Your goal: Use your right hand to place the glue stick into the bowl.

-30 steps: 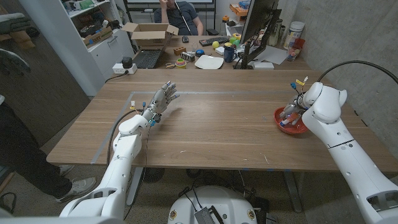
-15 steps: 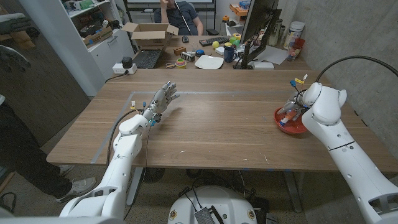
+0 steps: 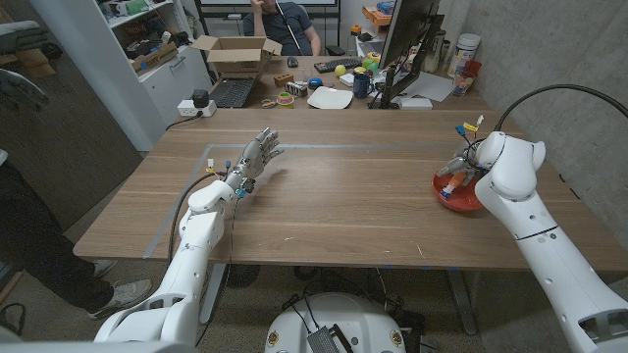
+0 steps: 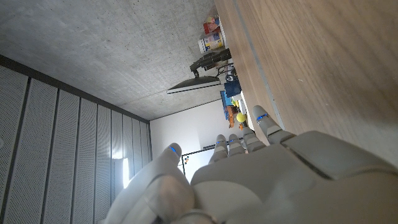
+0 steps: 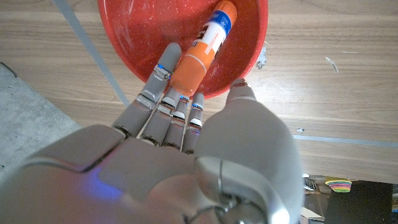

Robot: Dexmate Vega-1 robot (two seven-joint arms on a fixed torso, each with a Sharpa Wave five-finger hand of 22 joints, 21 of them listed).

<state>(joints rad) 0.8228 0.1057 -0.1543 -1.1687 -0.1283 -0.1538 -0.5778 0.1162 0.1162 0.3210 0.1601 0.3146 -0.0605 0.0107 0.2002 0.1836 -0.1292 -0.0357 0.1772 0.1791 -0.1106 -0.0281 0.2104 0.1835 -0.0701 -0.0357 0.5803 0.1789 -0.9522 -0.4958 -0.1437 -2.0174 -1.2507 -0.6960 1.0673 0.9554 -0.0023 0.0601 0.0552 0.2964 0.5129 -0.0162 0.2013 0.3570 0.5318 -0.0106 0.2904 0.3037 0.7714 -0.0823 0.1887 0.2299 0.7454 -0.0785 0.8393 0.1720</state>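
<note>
Right hand (image 5: 186, 155) sat over the red bowl (image 5: 124, 25) w/ glue stick (image 5: 202, 53) lying on its fingers (image 5: 155, 84) — long axis running out along them into the bowl; grip uncertain, thumb looked apart.

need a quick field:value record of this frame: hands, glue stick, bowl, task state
right hand: over the bowl, fingers reaching into it alongside the glue stick; whether they still grip it can't be told
glue stick: orange body, white label, lying tilted inside the bowl
bowl: red, on the wooden table near its right edge
left hand: raised above the table's left part, fingers apart, holding nothing
task state: glue stick is in the bowl; release not confirmed
</note>
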